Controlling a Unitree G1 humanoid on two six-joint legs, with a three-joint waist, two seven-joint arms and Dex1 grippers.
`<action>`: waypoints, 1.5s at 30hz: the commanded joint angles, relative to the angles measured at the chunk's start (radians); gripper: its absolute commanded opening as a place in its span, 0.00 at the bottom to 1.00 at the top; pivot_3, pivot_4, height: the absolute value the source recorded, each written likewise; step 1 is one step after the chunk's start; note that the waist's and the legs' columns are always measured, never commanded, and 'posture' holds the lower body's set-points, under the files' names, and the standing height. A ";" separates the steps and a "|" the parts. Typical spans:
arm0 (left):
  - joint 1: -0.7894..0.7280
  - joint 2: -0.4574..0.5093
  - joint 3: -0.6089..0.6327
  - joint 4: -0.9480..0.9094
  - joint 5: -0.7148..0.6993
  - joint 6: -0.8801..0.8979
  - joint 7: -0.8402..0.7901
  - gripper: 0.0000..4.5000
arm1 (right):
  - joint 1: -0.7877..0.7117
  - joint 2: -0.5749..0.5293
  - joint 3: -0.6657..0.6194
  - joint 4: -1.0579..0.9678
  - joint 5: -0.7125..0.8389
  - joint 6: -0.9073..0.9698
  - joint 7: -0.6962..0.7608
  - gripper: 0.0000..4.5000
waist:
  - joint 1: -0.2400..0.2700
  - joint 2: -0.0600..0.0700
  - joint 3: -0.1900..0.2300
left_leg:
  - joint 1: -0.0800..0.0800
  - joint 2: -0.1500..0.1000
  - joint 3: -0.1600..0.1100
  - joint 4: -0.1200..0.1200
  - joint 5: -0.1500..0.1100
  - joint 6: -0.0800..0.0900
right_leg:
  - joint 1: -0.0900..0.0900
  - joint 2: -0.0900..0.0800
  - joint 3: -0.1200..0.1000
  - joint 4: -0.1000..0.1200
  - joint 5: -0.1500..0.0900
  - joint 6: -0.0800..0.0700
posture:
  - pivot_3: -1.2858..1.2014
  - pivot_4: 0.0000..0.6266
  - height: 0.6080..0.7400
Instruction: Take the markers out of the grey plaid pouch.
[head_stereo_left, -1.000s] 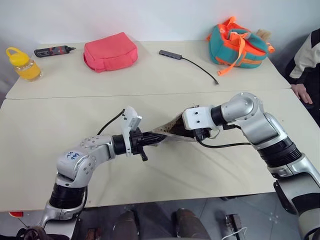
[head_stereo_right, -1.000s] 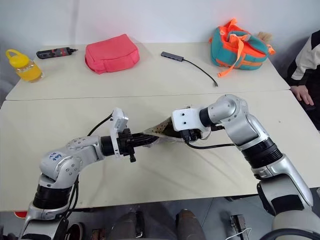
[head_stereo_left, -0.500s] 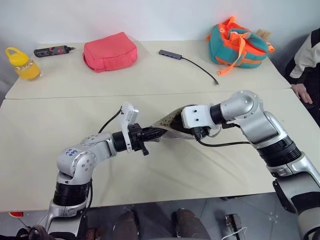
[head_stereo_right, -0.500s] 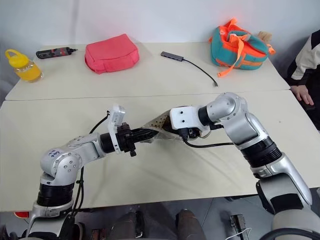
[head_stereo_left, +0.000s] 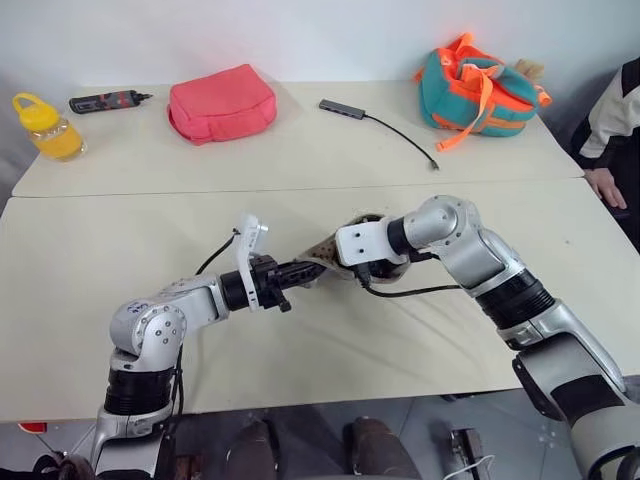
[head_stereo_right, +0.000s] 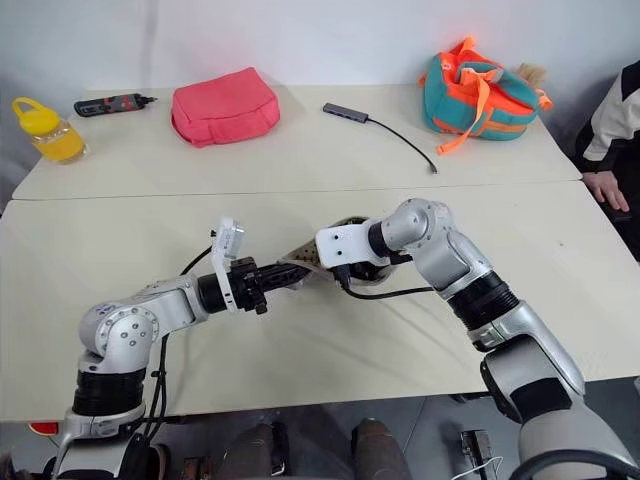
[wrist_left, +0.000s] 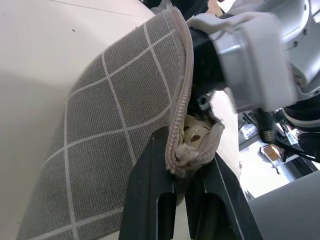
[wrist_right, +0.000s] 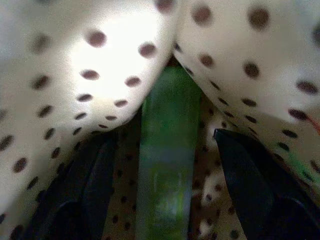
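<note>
Item: grey plaid pouch (head_stereo_left: 322, 250). Location: centre of the head view, lifted off the table (head_stereo_left: 300, 150), slung between my two arms. Long axis runs left to right across the frame, mouth toward the right.

Item: my left gripper (wrist_left: 186, 176). State: fingers fully closed on the zip-end corner of the pouch; in the left wrist view the zip edge and a scrap of dotted lining are pinched between them. Function: holding the pouch steady.

Item: my right gripper (wrist_right: 165, 165). State: fingers parted, gripping nothing. Position: inside the pouch mouth, with dotted lining on all sides in the right wrist view.

Item: green marker (wrist_right: 166, 155). Location: inside the pouch, directly between my right fingers (wrist_right: 95, 185). Its long axis runs away from the gripper, along the direction the fingers point, deeper into the pouch. No contact with either finger can be confirmed.

Item: second marker. Location: cannot tell; a thin reddish streak at the middle of the right edge of the right wrist view may belong to it.

Judgement: the right arm is the one placed for the marker. The fingers already straddle it across its width, so closing should catch it; the draw then goes back along the marker's length, out of the mouth.
</note>
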 joint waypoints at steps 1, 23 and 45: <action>0.003 -0.009 -0.002 -0.038 -0.017 -0.020 -0.008 0.00 | 0.005 -0.020 0.001 0.006 -0.035 0.000 0.004 0.71 | 0.000 0.000 0.000 | 0.000 0.000 0.000 0.000 0.000 0.000 | 0.000 0.000 0.000 0.000 0.000 0.000 | 0.52 0.24 1.00; -0.005 0.015 -0.035 0.008 0.084 -0.134 0.017 0.00 | 0.046 -0.036 -0.219 -0.305 0.263 0.289 0.124 0.25 | 0.003 0.000 0.000 | 0.000 0.000 0.000 -0.001 0.000 -0.001 | 0.000 0.000 0.000 -0.001 0.000 0.000 | 0.52 0.24 1.00; -0.047 -0.082 -0.014 -0.041 -0.040 -0.043 0.104 0.00 | 0.057 -0.034 -0.069 -0.165 0.049 0.070 0.021 0.41 | 0.001 0.000 0.000 | 0.000 0.000 0.001 -0.001 -0.001 0.000 | 0.000 0.000 0.000 -0.002 0.000 0.000 | 0.52 0.24 1.00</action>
